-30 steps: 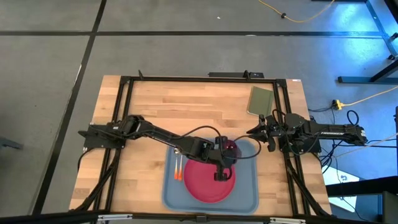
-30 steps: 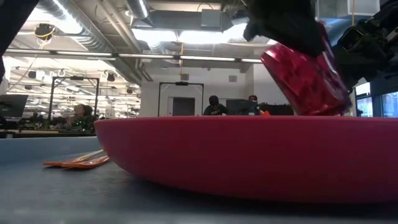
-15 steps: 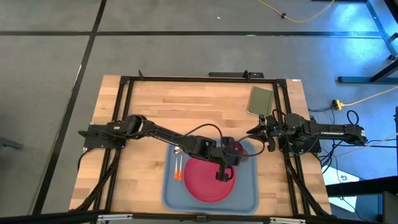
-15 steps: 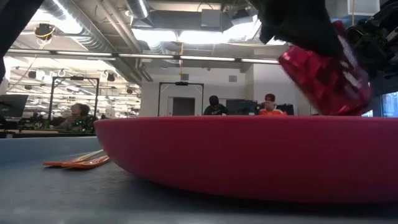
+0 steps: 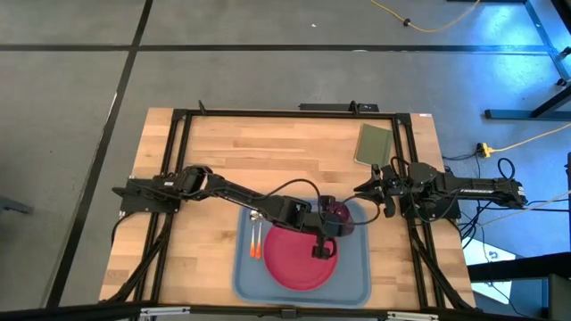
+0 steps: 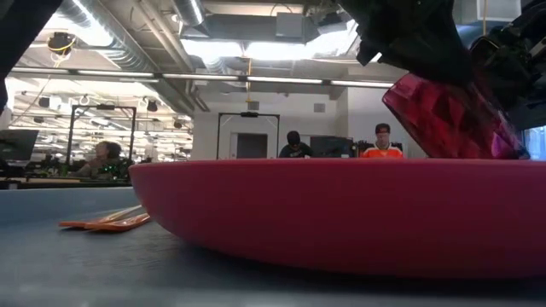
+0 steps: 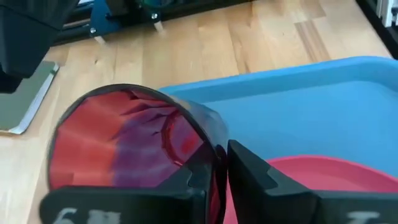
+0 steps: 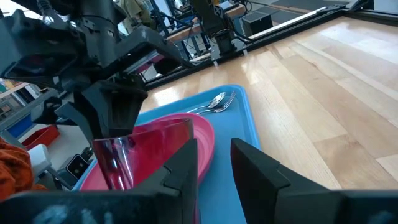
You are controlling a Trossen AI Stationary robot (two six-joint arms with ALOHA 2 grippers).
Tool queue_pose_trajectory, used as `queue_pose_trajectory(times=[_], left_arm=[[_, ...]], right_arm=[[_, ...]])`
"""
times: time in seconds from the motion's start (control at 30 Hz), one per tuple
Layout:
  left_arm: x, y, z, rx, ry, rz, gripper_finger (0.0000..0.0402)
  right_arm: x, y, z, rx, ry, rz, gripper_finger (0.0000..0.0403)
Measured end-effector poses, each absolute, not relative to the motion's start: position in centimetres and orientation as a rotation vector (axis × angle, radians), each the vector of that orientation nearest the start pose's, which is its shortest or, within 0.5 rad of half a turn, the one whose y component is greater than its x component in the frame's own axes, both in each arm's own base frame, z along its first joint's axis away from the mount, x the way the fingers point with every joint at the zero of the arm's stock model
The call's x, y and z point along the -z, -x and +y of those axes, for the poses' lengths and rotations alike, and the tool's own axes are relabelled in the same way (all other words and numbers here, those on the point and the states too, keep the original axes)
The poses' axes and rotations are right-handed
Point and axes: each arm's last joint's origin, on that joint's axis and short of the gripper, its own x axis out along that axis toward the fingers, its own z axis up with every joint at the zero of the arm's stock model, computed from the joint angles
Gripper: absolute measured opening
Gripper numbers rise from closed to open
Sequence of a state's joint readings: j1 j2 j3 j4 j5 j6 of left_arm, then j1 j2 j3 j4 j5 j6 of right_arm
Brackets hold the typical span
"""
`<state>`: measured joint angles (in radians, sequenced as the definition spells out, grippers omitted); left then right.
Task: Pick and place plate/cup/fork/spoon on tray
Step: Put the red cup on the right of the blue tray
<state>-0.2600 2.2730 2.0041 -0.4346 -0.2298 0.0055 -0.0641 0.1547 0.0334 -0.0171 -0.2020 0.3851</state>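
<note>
The maroon cup [image 5: 341, 217] hangs tilted in my left gripper [image 5: 328, 223] over the far right part of the light blue tray [image 5: 357, 276]. It also shows in the left wrist view [image 7: 130, 143] and in the low view [image 6: 448, 119], where the plate's rim hides its base. The pink-red plate [image 5: 294, 263] lies on the tray. The fork and the spoon [image 5: 256, 239] lie side by side on the tray's left part, orange handles toward the near edge. My right gripper [image 5: 375, 189] waits open at the table's right, off the tray. My left gripper [image 7: 221, 171] pinches the cup's wall at its rim [image 7: 214, 155], one finger inside the cup and one finger [image 7: 261, 180] outside. The fingers come from above, pointing down. The cup [image 8: 146, 152] hangs tilted below them, over the tray.
An olive-green pad [image 5: 373, 143] lies on the wood at the far right. The plate [image 6: 341, 213] fills the tray's middle and near part. Black frame rails run along the table's edges. People sit in the room beyond the table.
My left gripper has held the cup almost still over the tray's far right part. The cup has stayed tilted in the hold.
</note>
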Motion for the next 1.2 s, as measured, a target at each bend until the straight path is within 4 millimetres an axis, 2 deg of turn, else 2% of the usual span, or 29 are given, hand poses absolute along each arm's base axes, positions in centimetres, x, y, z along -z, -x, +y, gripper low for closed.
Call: queue_pose_trajectory(times=[0.47,0.93,1.2], left_arm=[[-23.58,-50.08,-12.34,0.009,-0.181,0.681,0.0085],[-23.78,-50.14,-12.82,0.034,-0.215,0.654,0.0092],[-23.92,-50.24,-12.86,0.039,-0.229,0.636,0.0112]], right_arm=[[-16.08,-10.5,-0.09,-0.109,-0.402,0.162,0.0101],[-16.08,-10.5,-0.09,-0.109,-0.402,0.162,0.0101],[-16.08,-10.5,-0.09,-0.11,-0.402,0.162,0.0101]])
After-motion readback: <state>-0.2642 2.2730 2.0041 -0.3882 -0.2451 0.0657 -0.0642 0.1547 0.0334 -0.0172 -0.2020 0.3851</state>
